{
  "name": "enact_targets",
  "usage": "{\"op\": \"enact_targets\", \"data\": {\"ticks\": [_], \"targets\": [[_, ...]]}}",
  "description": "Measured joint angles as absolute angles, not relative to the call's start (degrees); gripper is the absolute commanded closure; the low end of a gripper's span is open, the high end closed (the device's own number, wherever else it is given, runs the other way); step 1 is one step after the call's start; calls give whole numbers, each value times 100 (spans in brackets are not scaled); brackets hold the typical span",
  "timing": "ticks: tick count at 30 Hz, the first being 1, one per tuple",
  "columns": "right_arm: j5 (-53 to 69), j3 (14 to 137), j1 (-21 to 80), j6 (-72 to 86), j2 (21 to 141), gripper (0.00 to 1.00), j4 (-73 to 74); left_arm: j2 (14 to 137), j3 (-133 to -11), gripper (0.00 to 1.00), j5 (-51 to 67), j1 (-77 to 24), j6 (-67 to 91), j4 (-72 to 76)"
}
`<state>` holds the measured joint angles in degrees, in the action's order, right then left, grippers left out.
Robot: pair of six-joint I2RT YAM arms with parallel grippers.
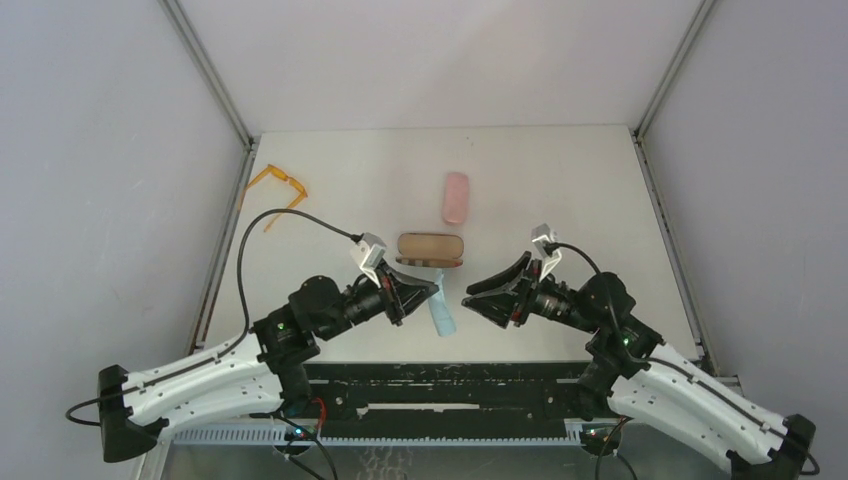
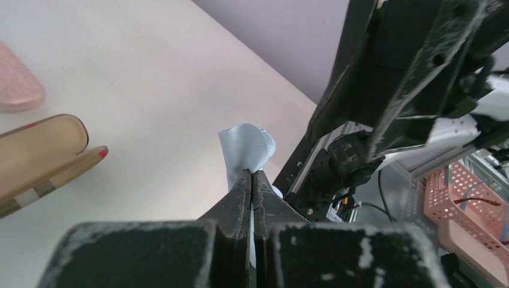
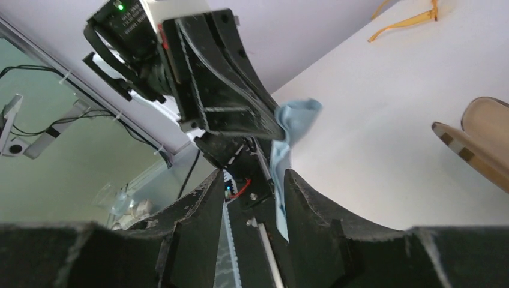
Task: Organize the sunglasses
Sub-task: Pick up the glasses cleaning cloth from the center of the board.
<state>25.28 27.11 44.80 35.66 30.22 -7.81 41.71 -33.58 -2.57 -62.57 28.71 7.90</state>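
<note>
The orange sunglasses (image 1: pixel 278 190) lie folded open at the table's far left edge, far from both arms; they also show in the right wrist view as orange sunglasses (image 3: pixel 408 21). My left gripper (image 1: pixel 435 290) (image 2: pixel 252 174) is shut on a light-blue cloth (image 1: pixel 441 315) (image 2: pixel 246 150) and holds it just in front of the brown case (image 1: pixel 430 248). My right gripper (image 1: pixel 470 298) (image 3: pixel 252 174) faces it from the right with its jaws apart. The hanging cloth (image 3: pixel 297 117) runs down by the inner side of one finger; I cannot tell whether it touches.
The brown case (image 2: pixel 42 156) (image 3: pixel 480 138) lies open with its lid up, mid-table. A shut pink case (image 1: pixel 456 197) (image 2: pixel 18 90) lies just behind it. The arms' black rail (image 1: pixel 440 400) runs along the near edge. A pink basket (image 2: pixel 474 198) stands off the table.
</note>
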Motion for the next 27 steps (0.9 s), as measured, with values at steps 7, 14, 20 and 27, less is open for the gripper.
{"op": "enact_targets", "data": {"ticks": [7,14,20,27], "targets": [[1170,3100,5284,3599,3531,63,-746,4154,-3358,100,-215,-6257,2731,519],[797,3194,5299,3776,4075,64,-696,4178,-3365,100,-73,-6257,2729,493],[875,3253,5297,3857,4322,69,-661,4292,-3367,100,21,-6257,2727,493],[908,3256,5301,3854,4226,71,-576,4309,-3367,100,14,-6257,2729,493]]}}
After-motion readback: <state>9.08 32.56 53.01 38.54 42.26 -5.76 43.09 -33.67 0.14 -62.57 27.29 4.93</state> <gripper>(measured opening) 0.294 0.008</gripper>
